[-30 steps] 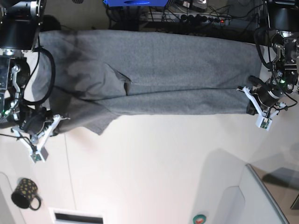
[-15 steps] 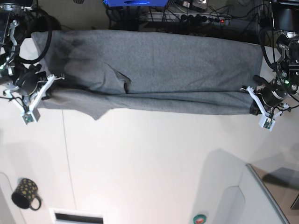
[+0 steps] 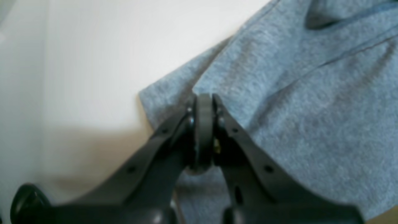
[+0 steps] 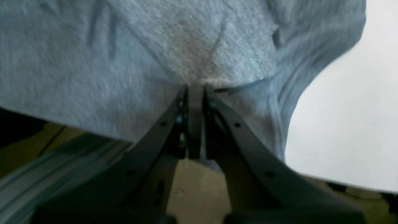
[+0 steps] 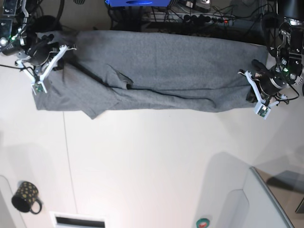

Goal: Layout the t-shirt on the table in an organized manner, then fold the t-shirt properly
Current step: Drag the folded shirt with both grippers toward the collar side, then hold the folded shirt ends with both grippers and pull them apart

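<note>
The grey t-shirt lies stretched in a long band across the far part of the white table, with a fold line running along its near side and a sleeve flap near the middle. At the band's right end my left gripper is shut on the cloth; in the left wrist view its jaws pinch the t-shirt at a corner edge. My right gripper is shut on the cloth at the far left corner, and the right wrist view shows the t-shirt bunched at the closed tips.
A black dotted mug stands at the near left. A raised white panel fills the near right corner. A white slotted piece and a small green-red disc lie at the front edge. Cables and a power strip run behind the table.
My right gripper has carried the shirt's left end from the near left side to the far left corner. The left gripper shifted slightly farther back, still holding the right end.
</note>
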Action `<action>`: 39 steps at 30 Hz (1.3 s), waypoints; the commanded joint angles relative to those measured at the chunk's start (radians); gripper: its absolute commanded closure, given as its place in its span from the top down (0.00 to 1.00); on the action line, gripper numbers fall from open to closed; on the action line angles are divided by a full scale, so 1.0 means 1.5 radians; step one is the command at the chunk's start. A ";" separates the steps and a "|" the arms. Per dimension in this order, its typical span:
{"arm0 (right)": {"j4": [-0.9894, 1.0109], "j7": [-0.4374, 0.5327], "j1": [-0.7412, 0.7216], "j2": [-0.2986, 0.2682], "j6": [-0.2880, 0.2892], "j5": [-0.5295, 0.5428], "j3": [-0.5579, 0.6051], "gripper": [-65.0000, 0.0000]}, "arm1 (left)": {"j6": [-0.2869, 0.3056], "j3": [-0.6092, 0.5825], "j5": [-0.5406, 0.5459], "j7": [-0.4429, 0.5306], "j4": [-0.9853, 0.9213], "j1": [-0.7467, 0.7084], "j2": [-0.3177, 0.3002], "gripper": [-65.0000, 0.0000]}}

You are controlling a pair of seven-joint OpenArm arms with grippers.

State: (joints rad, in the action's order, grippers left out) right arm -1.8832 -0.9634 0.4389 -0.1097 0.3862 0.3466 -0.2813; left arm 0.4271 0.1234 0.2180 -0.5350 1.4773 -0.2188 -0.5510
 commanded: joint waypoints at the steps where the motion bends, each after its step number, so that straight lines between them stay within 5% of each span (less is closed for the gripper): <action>1: -0.013 0.011 0.005 -0.004 0.003 0.006 0.000 0.01 | -0.003 0.007 0.006 0.009 0.012 0.006 -0.014 0.00; 21: 0.068 0.051 0.012 -0.005 0.003 0.003 0.020 0.01 | -0.006 0.008 0.005 0.008 0.072 -0.018 -0.044 0.00; 29: 0.072 0.066 0.013 -0.006 0.003 0.003 0.020 0.01 | -0.006 0.001 -0.118 0.011 0.071 -0.051 -0.038 0.00; 39: 0.073 0.067 0.014 -0.005 0.000 0.003 0.015 0.01 | -0.005 0.000 -0.124 0.012 0.022 -0.052 -0.034 0.00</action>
State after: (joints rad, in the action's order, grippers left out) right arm -1.7599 -0.8780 0.4587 -0.1097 0.3855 0.3397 -0.2497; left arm 0.4274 0.1158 0.0307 -0.5308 1.4971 -0.3054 -0.5816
